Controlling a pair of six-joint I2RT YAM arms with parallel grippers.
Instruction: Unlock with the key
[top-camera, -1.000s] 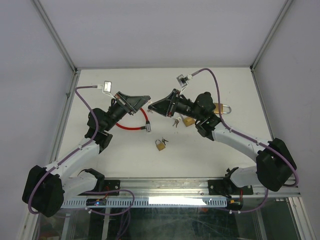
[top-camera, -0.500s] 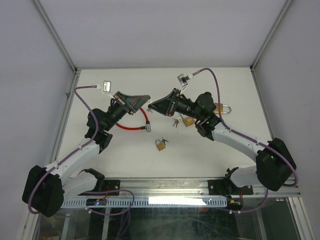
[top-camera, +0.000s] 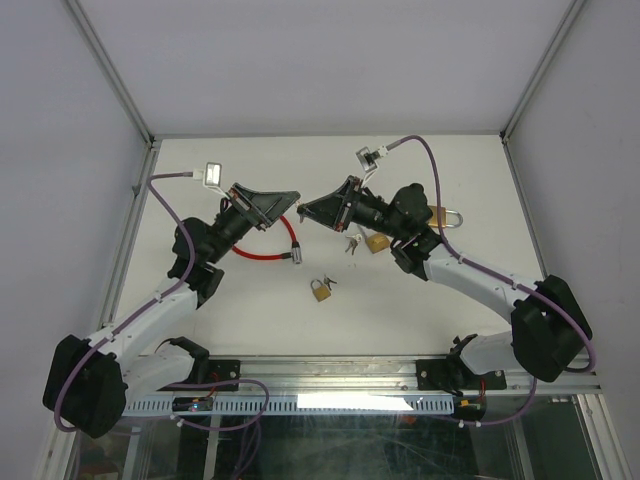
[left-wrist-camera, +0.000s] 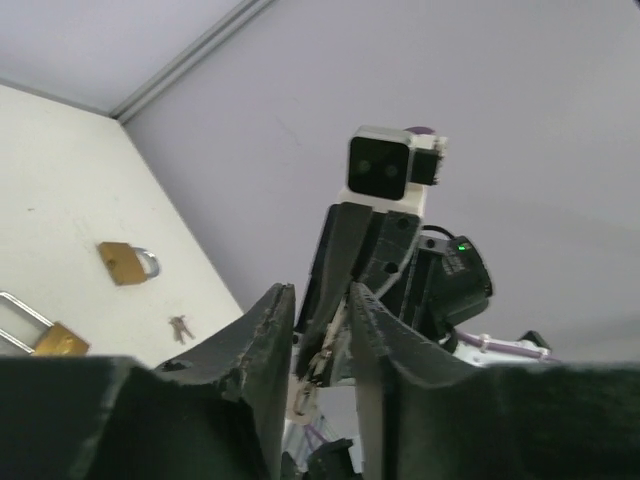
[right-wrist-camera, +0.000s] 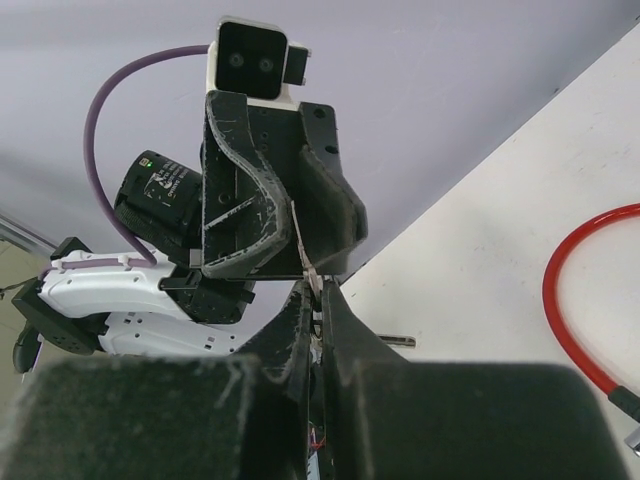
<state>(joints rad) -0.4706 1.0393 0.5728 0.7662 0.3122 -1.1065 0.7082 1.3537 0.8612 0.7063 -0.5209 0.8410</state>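
Observation:
My two grippers meet tip to tip in the air above the table's far half. The right gripper (right-wrist-camera: 318, 292) is shut on a thin pale key (right-wrist-camera: 306, 264), which still reaches in between the left gripper's fingers. In the left wrist view the left gripper (left-wrist-camera: 320, 300) stands slightly open, with the key (left-wrist-camera: 318, 362) in the gap and the right gripper's fingertips behind it. From above, the left gripper (top-camera: 291, 199) and right gripper (top-camera: 305, 209) nearly touch; the key is too small to make out there. A small brass padlock (top-camera: 321, 290) lies on the table below them.
A red cable lock (top-camera: 265, 250) lies under the left gripper. A second brass padlock (top-camera: 377, 241) with a bunch of keys (top-camera: 351, 243) lies under the right arm. A long-shackled padlock (top-camera: 447, 215) sits further right. Walls enclose the table.
The right gripper has closed on the key and the left gripper's jaws have parted a little. Both arms stay almost where they were.

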